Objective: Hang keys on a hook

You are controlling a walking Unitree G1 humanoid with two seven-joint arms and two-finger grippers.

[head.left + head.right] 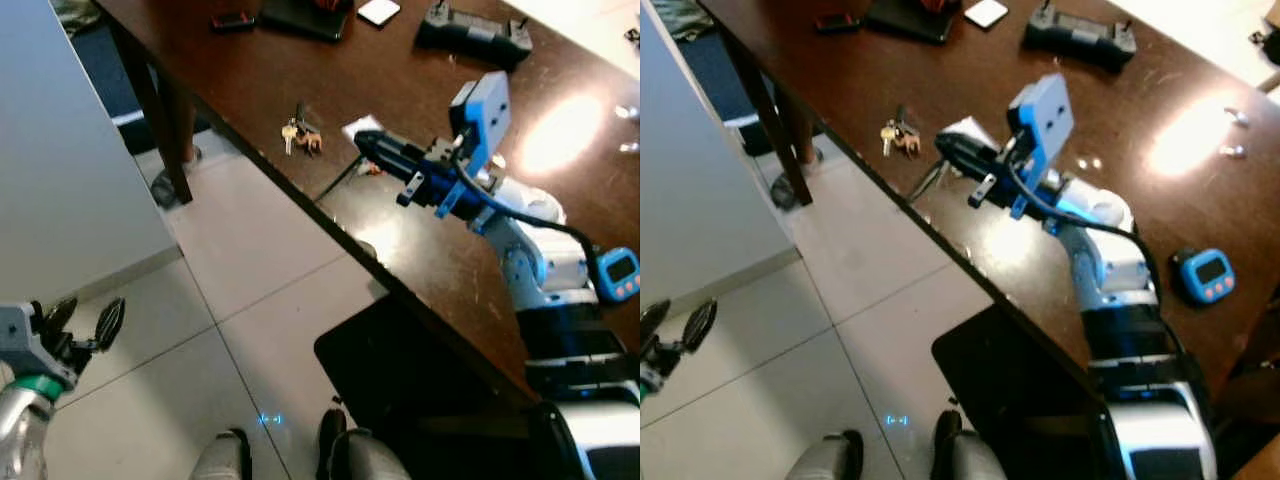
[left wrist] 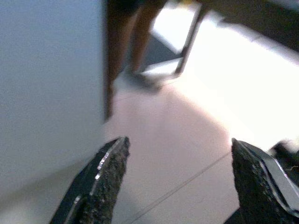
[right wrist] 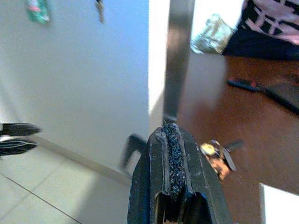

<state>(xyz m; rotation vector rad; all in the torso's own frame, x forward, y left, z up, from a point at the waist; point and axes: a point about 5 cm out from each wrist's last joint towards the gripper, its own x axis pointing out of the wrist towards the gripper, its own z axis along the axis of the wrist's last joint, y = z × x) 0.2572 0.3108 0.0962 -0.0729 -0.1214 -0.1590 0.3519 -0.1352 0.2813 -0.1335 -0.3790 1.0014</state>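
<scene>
Probably light, loose and jangly, the small brass-and-dark bunch of keys (image 1: 301, 137) on the brown wooden table (image 1: 260, 80) wants pinching at its ring; just beside it, the right gripper (image 1: 362, 143) hovers pressed together, empty.

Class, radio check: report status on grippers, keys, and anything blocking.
Right gripper shut, empty, over the table, short of the keys. Left gripper open, moving fast, low over the floor. Keys lie near the table edge, nothing blocking.

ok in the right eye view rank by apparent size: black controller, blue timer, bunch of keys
1. black controller at the table's far side
2. blue timer
3. bunch of keys, near the table edge
Timer and keys look close, and the timer sits nearer the camera.
</scene>
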